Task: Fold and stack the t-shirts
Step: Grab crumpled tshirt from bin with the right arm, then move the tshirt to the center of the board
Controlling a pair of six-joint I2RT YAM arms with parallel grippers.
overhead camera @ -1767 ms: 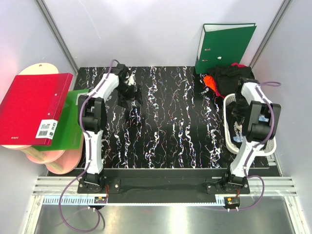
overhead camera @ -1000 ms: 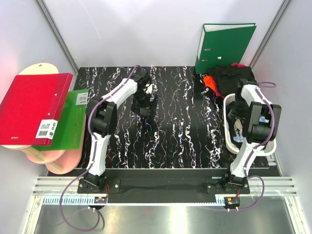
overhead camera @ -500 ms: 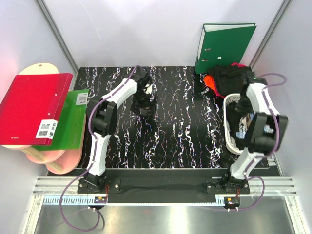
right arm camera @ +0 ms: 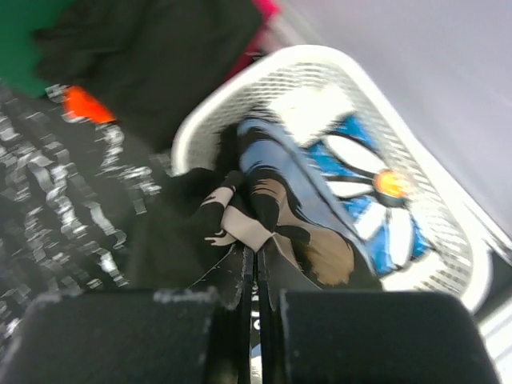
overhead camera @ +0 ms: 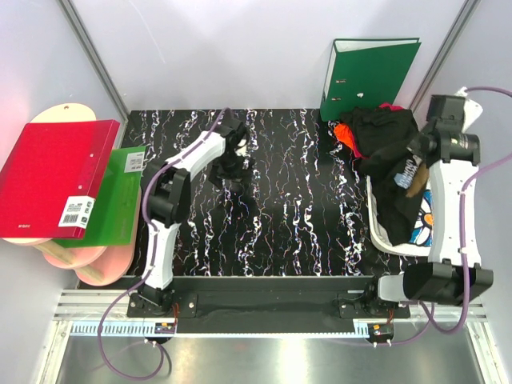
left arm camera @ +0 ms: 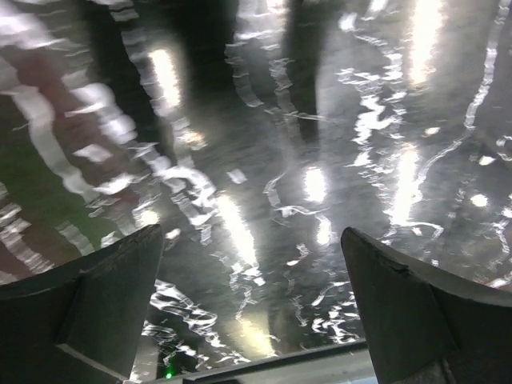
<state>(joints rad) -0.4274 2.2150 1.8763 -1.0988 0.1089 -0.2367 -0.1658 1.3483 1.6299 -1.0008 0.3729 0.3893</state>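
Note:
My right gripper (overhead camera: pixel 414 178) is raised above the white lattice basket (overhead camera: pixel 381 234) and is shut on a black t-shirt with a tan and blue print (overhead camera: pixel 402 200), which hangs from it into the basket. In the right wrist view the fingers (right arm camera: pixel 254 258) pinch that printed cloth (right arm camera: pixel 276 212). A shirt with a blue and white print (right arm camera: pixel 360 164) lies in the basket (right arm camera: pixel 448 210). A heap of black and orange-red shirts (overhead camera: pixel 374 130) lies behind the basket. My left gripper (overhead camera: pixel 232 166) is open and empty over the bare marbled table (left arm camera: pixel 320 128) at the back left of centre.
A green ring binder (overhead camera: pixel 370 74) stands upright at the back right, behind the shirt heap. A red binder (overhead camera: pixel 56 176), a green folder (overhead camera: pixel 116 200) and pink boards (overhead camera: pixel 88 260) lie off the table's left edge. Walls close in the back and both sides.
My right arm has risen and swung outward, lifting the printed black shirt partly out of the basket. My left gripper has moved from the back left toward the middle, then stayed put.

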